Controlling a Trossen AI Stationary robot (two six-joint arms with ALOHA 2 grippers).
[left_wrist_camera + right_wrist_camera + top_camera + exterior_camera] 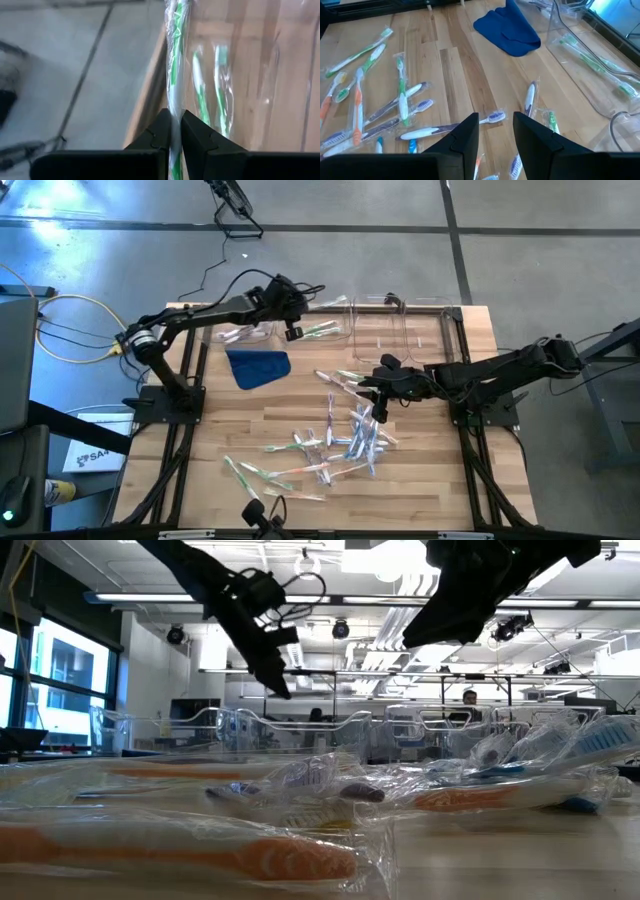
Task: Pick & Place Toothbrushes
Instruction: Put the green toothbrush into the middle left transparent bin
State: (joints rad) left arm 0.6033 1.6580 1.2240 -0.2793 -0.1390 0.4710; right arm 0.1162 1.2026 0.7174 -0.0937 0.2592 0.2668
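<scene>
While the left pincer (pixel 176 131) clenches a wrapped green toothbrush (pixel 175 60) over the second clear bin (pixel 262 332) from the left, more green ones lie inside. The right pincer (pixel 496 131), released, hovers above the scattered toothbrushes (pixel 340 442) mid-worktop, right of the blue cloth (pixel 258 367).

Two dark arms are seen, each built of slim black links joined by thicker rounded joints. The left arm (pixel 200 315) is mounted on a black square base plate (pixel 165 402) at the table's left edge; a metallic, silvery ring is visible at one of its joints near the base, and a thin black cable is looped over its wrist. The right arm (pixel 500 368) is carried by a matching black plate (pixel 487 412) at the right edge. The left gripper (pixel 173 129) is fitted with two matte black, wedge-shaped fingers with angular facets. The right gripper (pixel 495 131) has fingers of the same dark, blocky form.
</scene>
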